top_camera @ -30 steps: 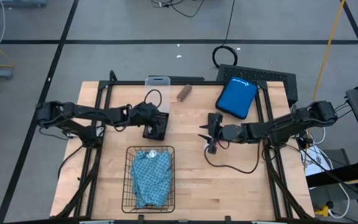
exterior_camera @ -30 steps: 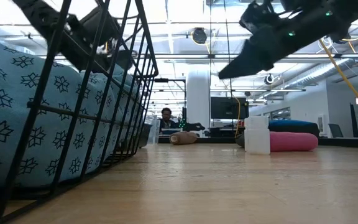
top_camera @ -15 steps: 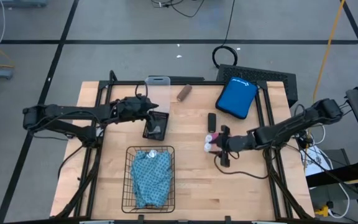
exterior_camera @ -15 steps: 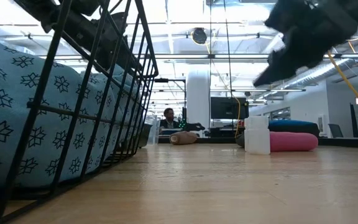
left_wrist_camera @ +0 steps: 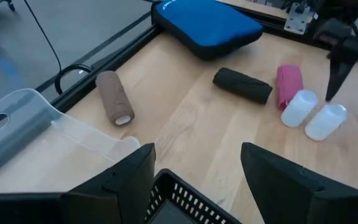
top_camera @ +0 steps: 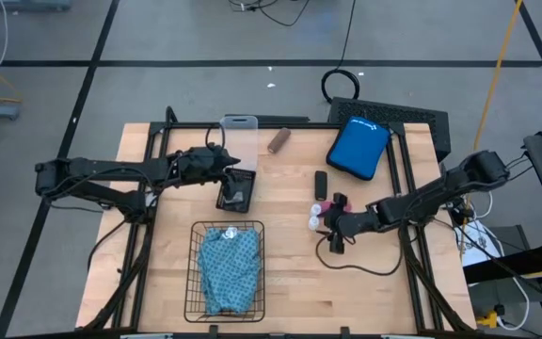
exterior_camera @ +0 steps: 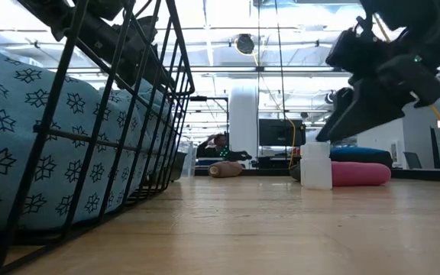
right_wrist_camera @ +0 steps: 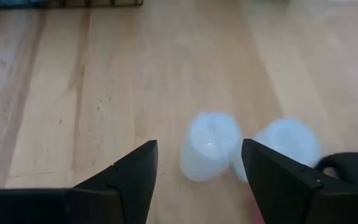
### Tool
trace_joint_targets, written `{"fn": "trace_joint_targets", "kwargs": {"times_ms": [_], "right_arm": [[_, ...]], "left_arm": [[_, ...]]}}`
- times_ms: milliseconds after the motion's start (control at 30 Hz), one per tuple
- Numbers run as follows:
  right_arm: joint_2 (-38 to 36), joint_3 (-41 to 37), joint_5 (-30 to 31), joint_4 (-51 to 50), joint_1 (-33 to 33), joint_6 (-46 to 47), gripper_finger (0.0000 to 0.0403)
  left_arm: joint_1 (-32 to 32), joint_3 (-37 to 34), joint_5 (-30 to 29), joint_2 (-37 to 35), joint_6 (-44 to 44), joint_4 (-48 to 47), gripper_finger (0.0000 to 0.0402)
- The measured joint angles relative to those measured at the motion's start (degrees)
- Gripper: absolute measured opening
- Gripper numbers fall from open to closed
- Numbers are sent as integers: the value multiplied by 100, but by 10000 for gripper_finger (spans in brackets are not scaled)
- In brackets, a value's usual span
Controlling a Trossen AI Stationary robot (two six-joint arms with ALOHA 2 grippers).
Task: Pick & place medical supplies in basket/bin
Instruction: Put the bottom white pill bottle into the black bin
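While the left claw (top_camera: 236,181) hangs released above the small black tray (top_camera: 236,195) | right claw (top_camera: 330,229) spread, empty, low over two white vials (right_wrist_camera: 211,147) beside the pink roll (left_wrist_camera: 288,85) on the table (top_camera: 290,273) | teal cloth (top_camera: 230,266) lies in the basket (top_camera: 196,282)

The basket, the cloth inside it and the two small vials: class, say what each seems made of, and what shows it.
Basket: black wire, likely coated metal; thin rigid bars in an open grid.
Teal patterned cloth: soft fabric, matte; it folds and bulges against the bars.
Vials: probably translucent white plastic; cloudy, smooth walls.
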Motion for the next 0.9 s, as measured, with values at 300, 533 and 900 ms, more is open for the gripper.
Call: {"fn": "trace_joint_targets", "kwargs": {"times_ms": [300, 533, 900], "right_arm": [[564, -4, 7, 609, -8, -32, 220], [905, -4, -99, 1139, -13, -54, 223], [936, -4, -180, 1152, -50, -5, 193]], "left_arm": [[0, -1, -1, 0, -57, 3, 246], [0, -1, 0, 0, -67, 14, 246], [0, -2, 1, 0, -85, 12, 246]]}}
